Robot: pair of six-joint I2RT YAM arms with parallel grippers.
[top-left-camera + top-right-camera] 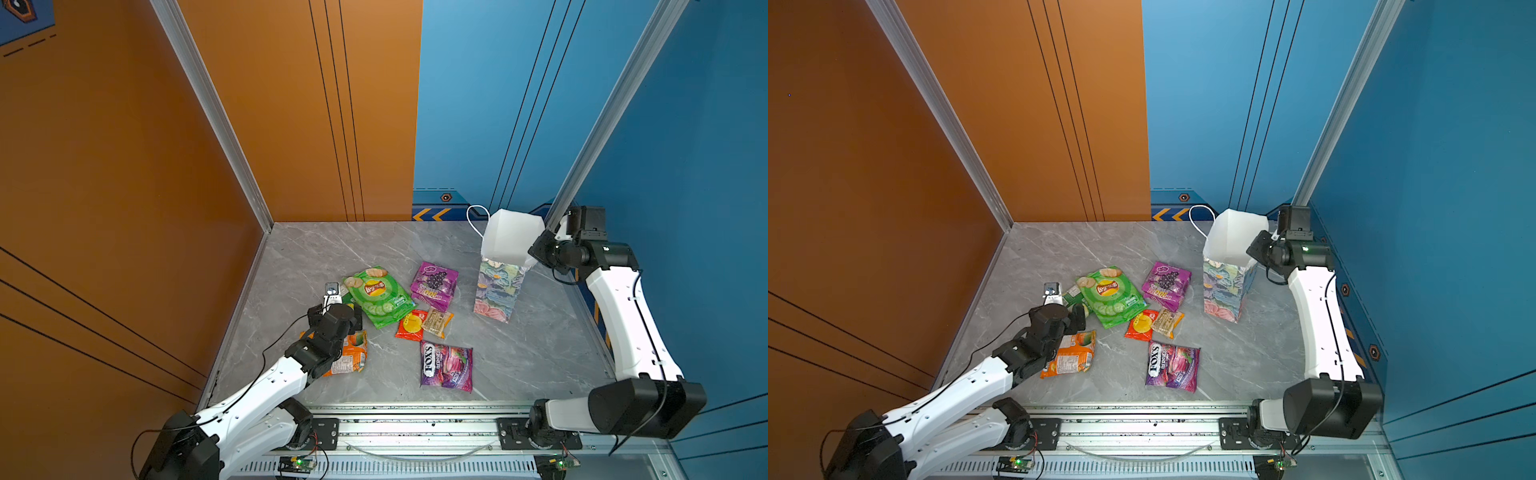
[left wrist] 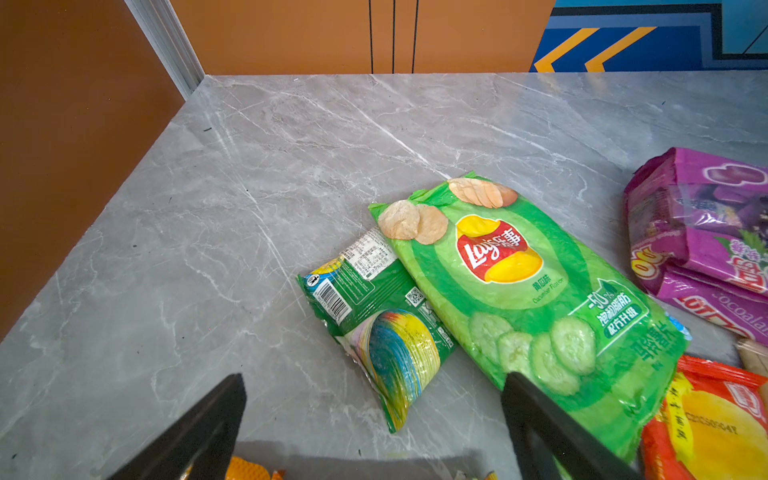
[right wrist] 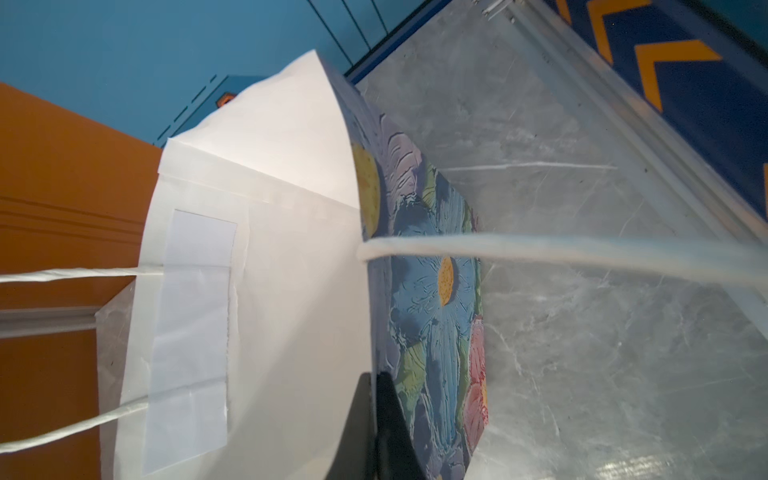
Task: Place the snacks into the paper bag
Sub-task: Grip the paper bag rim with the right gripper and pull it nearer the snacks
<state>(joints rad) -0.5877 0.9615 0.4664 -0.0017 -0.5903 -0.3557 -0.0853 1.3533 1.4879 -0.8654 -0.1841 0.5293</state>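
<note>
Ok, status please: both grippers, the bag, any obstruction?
Right gripper shut on rim of flowered paper bag. Left gripper open by small green crinkly packet. Path clear.

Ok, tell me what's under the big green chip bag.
A small green packet sticks out from under the green chip bag, partly covered. Anything else beneath is hidden.
</note>
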